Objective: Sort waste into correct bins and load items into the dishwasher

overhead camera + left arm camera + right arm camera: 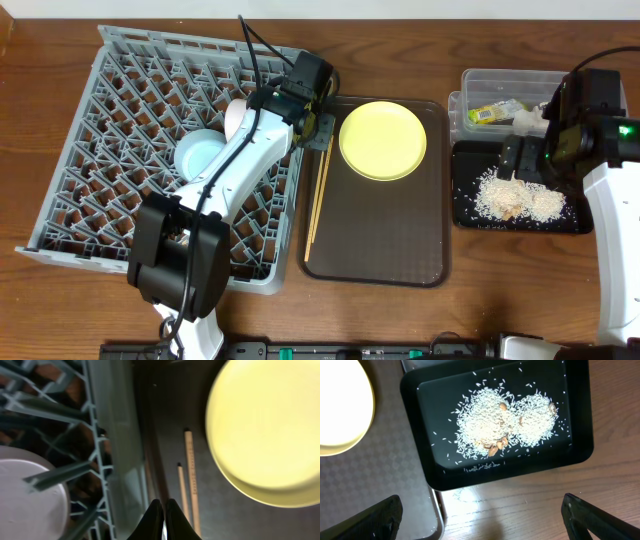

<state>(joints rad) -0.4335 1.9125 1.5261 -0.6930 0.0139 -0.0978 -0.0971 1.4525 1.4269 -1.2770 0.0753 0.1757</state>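
My left gripper [316, 124] is shut with nothing showing between its fingers [155, 522]. It hovers over the seam between the grey dishwasher rack [120, 110] and the brown tray. The chopsticks [189, 477] lie just to its right, and the yellow plate [382, 140] lies beyond them. A light blue bowl [198, 155] and a white bowl [27, 502] sit in the rack. My right gripper [482, 519] is wide open above bare wood beside the black tray [435, 405], which holds rice crumbs [505, 422]. The clear tub [480, 82] holds the wrapper [490, 113] and tissue [530, 120].
The large brown serving tray [390, 230] lies between the rack and the bins, with the chopsticks [318, 205] along its left side. My left arm crosses the rack from the front edge. The rack's plastic wall [112, 435] stands close to the left fingers.
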